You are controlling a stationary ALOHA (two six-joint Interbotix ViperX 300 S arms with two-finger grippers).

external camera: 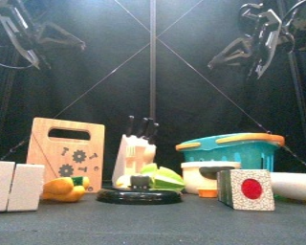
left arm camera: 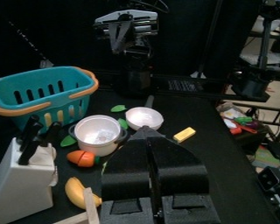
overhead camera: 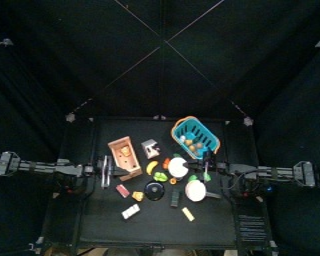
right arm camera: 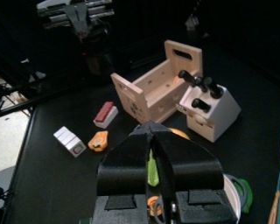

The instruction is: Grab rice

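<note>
Front view: both my grippers idle up high, rice untouched on the table.

Nearest, in front of the teal basket (external camera: pixel 232 148), stands a box with a red dot (external camera: pixel 251 189). Left of it is a black plate (external camera: pixel 139 197) with greens. A white bowl (external camera: pixel 294 186) sits just right of the basket and a smaller white cup (external camera: pixel 205 178) sits under its front rim. Neither of those is the rice. Left of the basket is a knife block (external camera: pixel 139 153), and left of that a wooden board (external camera: pixel 64 151). My left gripper (left arm camera: pixel 152 138) has its jaws pressed together, holding nothing, well left of the basket. My right gripper (right arm camera: pixel 152 157) is closed down to a thin slit, also holding nothing, above the basket's middle.
</note>
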